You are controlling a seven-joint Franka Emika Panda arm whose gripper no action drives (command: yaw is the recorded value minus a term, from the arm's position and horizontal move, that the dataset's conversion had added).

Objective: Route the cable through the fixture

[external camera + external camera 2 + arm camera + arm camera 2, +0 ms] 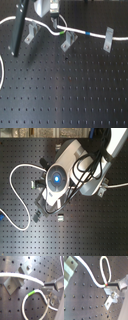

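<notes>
The white cable runs across the far side of the table in the first exterior view, with its green band and its blue band. It passes three upright metal fixture clips: left, middle and right. My gripper hangs over the cable between the left and middle clips, shut on the cable. In the first wrist view the cable crosses one clip and ends at the fingertips. The green band lies on a loop below.
The black perforated table fills the first exterior view. A dark post leans at the first exterior view's left. Slack cable loops at that left edge and in the second exterior view, where the arm covers the clips.
</notes>
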